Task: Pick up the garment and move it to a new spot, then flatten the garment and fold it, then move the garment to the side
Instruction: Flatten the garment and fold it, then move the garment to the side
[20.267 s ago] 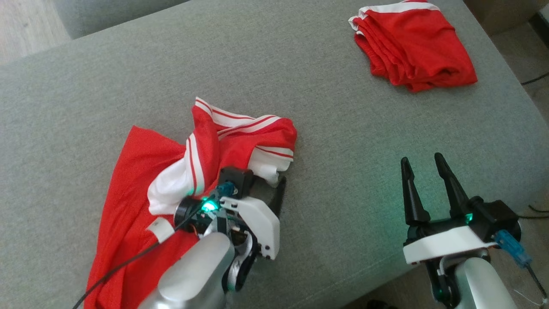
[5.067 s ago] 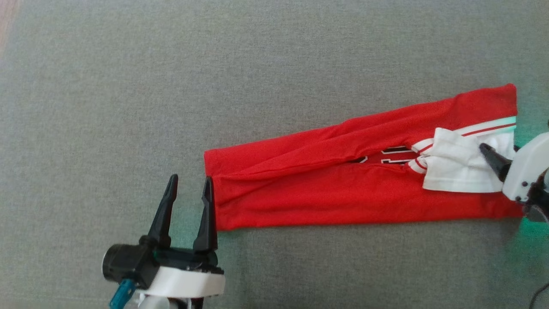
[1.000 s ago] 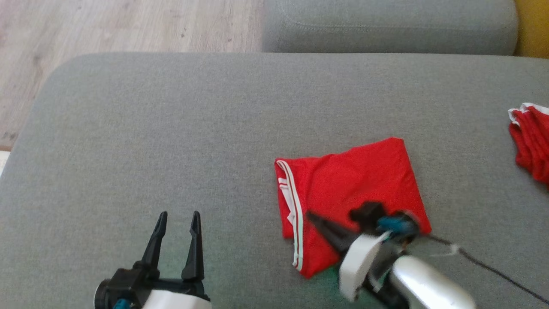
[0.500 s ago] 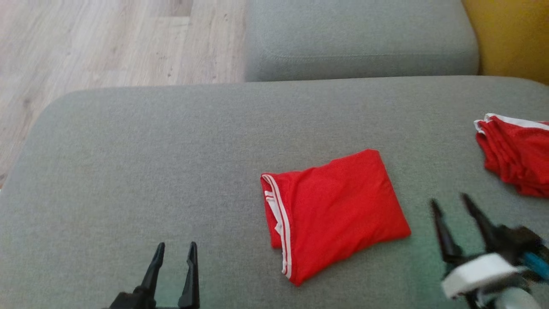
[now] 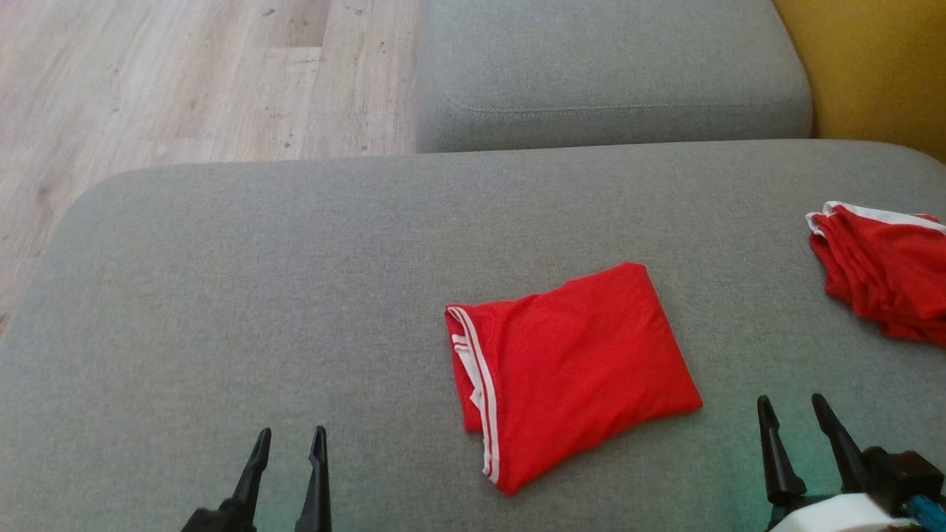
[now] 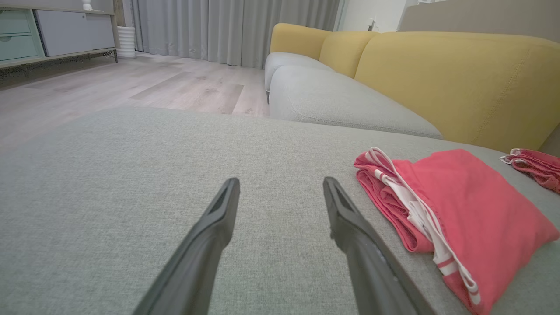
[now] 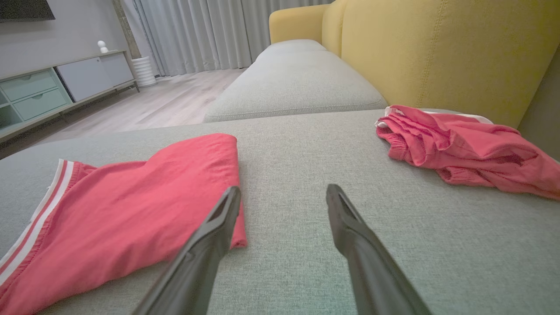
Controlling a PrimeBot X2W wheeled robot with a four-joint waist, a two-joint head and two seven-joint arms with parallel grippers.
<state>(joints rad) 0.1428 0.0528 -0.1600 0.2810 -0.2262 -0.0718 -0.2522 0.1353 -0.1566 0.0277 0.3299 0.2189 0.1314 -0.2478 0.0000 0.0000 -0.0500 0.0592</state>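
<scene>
As it lies folded, red garment (image 5: 573, 369), roughly square, white-striped left edge

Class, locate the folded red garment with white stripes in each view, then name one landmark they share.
Head view: the folded garment lies just right of centre, lower half.
Left wrist view: the folded garment sits at the right side.
Right wrist view: the folded garment lies at the lower left.
Shared landmark: the second red pile, to its right every time.
</scene>
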